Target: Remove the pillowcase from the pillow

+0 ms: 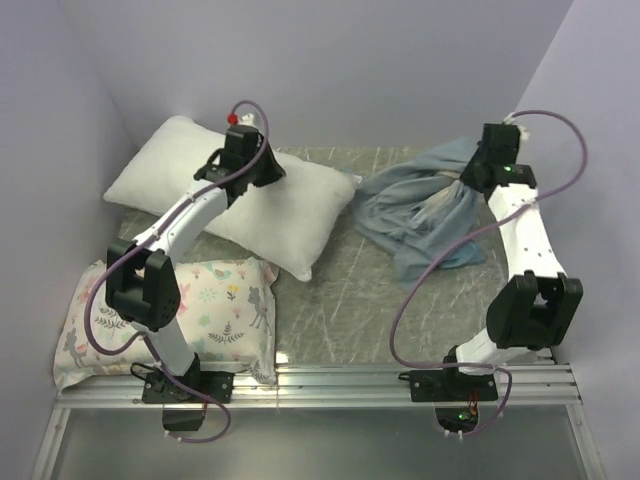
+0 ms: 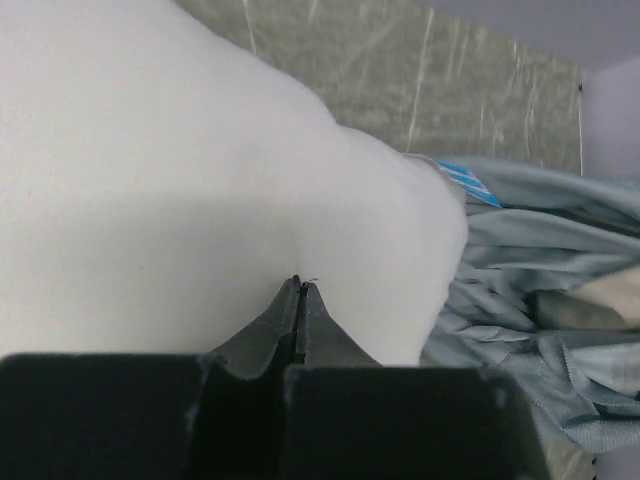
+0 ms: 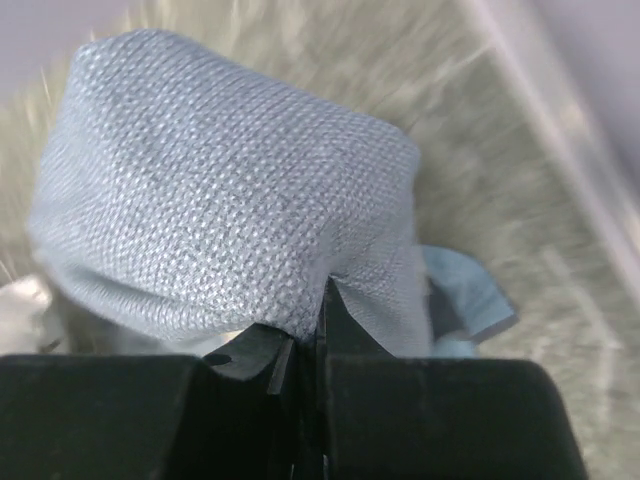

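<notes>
The plain white pillow (image 1: 290,212) lies bare at the back left of the table. My left gripper (image 1: 268,170) rests on its top. In the left wrist view its jaws (image 2: 300,282) are closed, pinching a small dimple in the pillow's skin (image 2: 180,180). A small blue tag (image 2: 465,182) shows at the pillow's edge. The pillowcase (image 1: 420,215), grey-blue with tan showing, lies crumpled off the pillow at the back right, and shows in the left wrist view (image 2: 540,300). My right gripper (image 1: 482,168) is shut on a fold of it (image 3: 220,200), the cloth draped over the fingers (image 3: 330,310).
A smaller floral-print pillow (image 1: 215,300) lies at the near left beside the left arm's base. Lilac walls close in on the left, back and right. A metal rail (image 1: 350,385) runs along the near edge. Marbled tabletop (image 1: 350,310) shows between the arms.
</notes>
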`<move>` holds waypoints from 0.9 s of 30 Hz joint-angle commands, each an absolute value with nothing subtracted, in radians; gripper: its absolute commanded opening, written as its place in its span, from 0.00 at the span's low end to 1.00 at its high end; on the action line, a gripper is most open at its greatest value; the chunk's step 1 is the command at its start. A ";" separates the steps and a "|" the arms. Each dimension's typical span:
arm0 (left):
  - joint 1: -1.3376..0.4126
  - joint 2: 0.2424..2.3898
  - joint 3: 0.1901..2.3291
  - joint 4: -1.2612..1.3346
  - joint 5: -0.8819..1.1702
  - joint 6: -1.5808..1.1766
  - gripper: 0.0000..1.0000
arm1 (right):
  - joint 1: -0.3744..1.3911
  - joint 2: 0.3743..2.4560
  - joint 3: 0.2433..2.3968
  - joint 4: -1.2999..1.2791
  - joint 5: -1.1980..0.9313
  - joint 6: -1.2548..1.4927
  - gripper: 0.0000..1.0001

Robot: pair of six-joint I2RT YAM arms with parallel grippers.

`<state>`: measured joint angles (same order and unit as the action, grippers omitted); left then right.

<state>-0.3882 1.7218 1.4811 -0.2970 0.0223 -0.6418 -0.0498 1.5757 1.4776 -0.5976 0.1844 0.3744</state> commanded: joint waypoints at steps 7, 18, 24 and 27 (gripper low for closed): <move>-0.310 1.882 1.824 -0.411 0.023 -0.646 0.00 | -0.117 1.385 1.631 -0.641 0.175 0.397 0.00; -0.370 1.977 1.792 -0.324 0.120 -0.666 0.00 | 0.037 1.515 1.366 -0.494 0.117 0.420 0.00; -0.385 1.890 1.700 -0.262 0.072 -0.638 0.27 | 0.084 1.537 1.125 -0.322 0.044 0.439 0.28; -0.399 1.821 1.657 -0.256 0.040 -0.614 0.43 | 0.091 1.542 1.101 -0.313 0.052 0.427 0.52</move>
<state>-0.3725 1.9385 1.6825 -0.2943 0.0563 -0.6399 0.0776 1.5784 1.0893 -0.4244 0.0586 0.4286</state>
